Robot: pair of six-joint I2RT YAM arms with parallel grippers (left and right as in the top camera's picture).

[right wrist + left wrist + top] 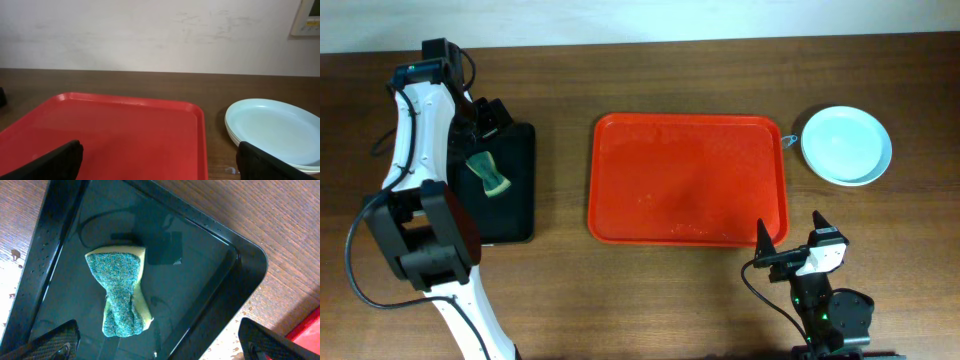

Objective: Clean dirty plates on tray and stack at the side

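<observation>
Where the plates (846, 145) sit stacked, at the upper right of the overhead frame, they rest on the wooden table (670, 80) just beside the upper right corner of the tray (688, 180), not on it. The top plate is pale mint and faces up. In the right wrist view the stack fills the lower right, with more than one rim showing at its left edge, though the exact count is hard to tell.

The red tray lies at the centre of the overhead frame, long sides running left to right, with faint pale streaks near its lower rim.

The right gripper (790, 232) stands below the tray's lower right corner, well apart from the plates, which lie up and to the right of it. Its fingers are spread wide with nothing between them. In its own camera the two dark fingertips (65, 160) sit at the bottom corners, the tray ahead and to the left, the plates ahead and to the right.

The left gripper (485, 118) is at the upper left of the overhead frame, over the top end of a black tray (518, 200), with the whole red tray between it and the plates. Its fingers are also spread and touch nothing. Below it a teal-and-yellow sponge (120, 291), pinched at the waist, lies on the black tray's glossy floor.
</observation>
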